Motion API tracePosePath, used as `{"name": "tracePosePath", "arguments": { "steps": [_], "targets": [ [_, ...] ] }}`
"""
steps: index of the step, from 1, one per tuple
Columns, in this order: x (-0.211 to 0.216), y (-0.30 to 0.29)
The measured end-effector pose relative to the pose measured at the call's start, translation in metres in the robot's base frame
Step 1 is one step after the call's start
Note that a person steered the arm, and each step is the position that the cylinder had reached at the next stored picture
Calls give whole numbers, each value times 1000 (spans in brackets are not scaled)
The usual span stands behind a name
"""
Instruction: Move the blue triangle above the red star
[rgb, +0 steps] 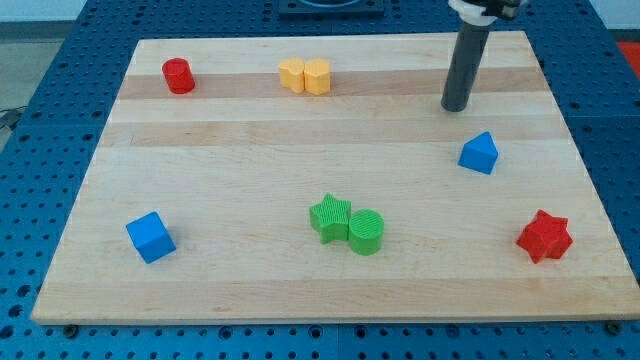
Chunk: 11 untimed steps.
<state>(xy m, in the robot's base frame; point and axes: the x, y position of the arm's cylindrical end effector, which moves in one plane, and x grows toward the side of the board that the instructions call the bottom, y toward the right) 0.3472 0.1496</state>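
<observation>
The blue triangle (479, 153) lies on the wooden board at the view's right, about mid-height. The red star (544, 237) lies lower and further right, near the board's right edge. My tip (456, 106) is the lower end of the dark rod and rests on the board just above and slightly left of the blue triangle, with a small gap between them.
A blue cube (150, 237) sits at the lower left. A green star (330, 217) touches a green cylinder (366, 232) at bottom centre. A red cylinder (178, 76) is at the upper left. Two yellow blocks (305, 75) sit side by side at top centre. The board (250, 150) lies on a blue perforated table.
</observation>
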Motion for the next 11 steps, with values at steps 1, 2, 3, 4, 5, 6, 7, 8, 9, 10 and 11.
{"name": "tracePosePath", "arguments": {
  "steps": [1,2,3,4,5,6,7,8,9,10,11],
  "targets": [
    [12,-13],
    [33,17],
    [34,17],
    [34,17],
    [79,17],
    [79,17],
    [103,27],
    [110,29],
    [112,36],
    [115,36],
    [137,36]
  ]
}}
